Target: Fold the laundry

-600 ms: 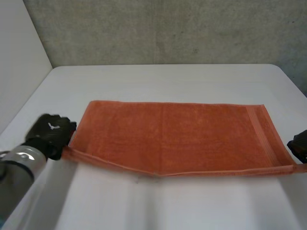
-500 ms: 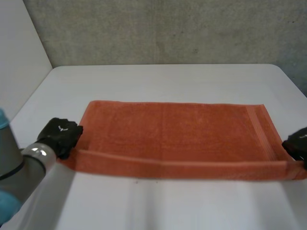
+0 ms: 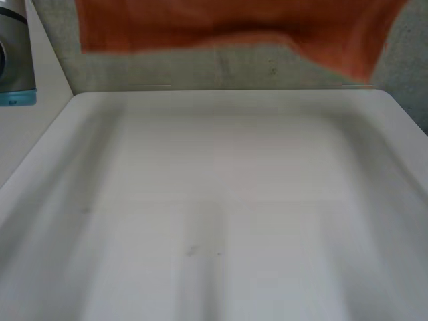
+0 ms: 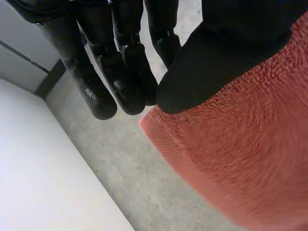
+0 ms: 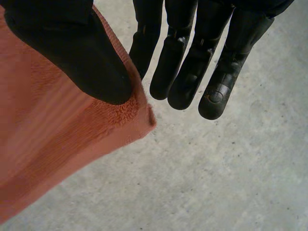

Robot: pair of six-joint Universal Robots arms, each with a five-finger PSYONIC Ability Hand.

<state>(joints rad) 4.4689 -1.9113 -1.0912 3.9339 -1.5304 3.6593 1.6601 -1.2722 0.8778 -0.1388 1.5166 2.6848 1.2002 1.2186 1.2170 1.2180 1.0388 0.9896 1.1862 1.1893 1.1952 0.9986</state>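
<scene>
Towelling this soft and light sags wherever you leave it unsupported, so corners suit: your left robot hand [image 4: 231, 48] and right robot hand [image 5: 62, 43] each pinch one corner of the orange terry towel [image 3: 221, 23], hanging across the frame's top above the white table [image 3: 221, 200].

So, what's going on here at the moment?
The robot is holding an orange towel up in the air, clear of the white table. The left hand pinches it by one corner between thumb and fingers, and the right hand pinches another corner the same way. In the head view the towel hangs spread between them, dipping lower on the robot's right side.
</scene>
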